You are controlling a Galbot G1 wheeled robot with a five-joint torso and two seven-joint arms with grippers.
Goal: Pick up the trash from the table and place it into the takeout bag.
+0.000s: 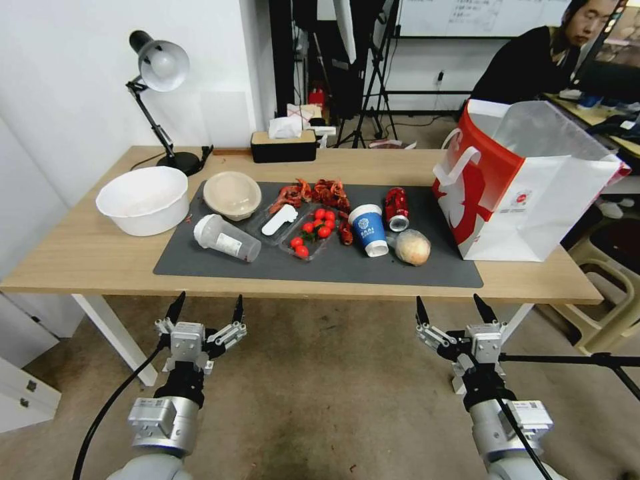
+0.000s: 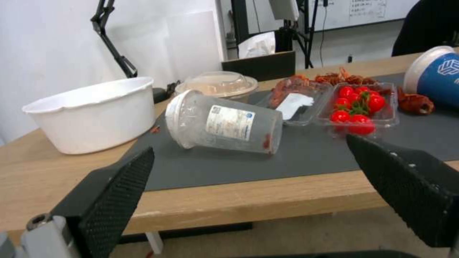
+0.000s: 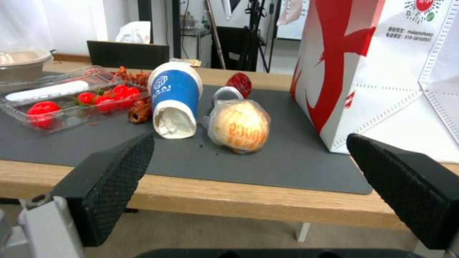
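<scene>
The left claw (image 1: 205, 312) hangs above tabletop (image 1: 80, 257) height, jaws wide and empty, lined up with the clear cup (image 1: 227, 239) lying on its side on the mat (image 1: 347, 270), probably its easiest first grasp. The bowl (image 1: 232, 193) sits just behind. Farther right the paper cup (image 1: 369, 229), can (image 1: 396, 208) and wrapped lump (image 1: 413, 247) lie clustered. The right claw (image 1: 451, 312), equally wide and empty, waits facing them. The bag (image 1: 527, 193) stands upright at the far right, mouth open, ready to receive.
</scene>
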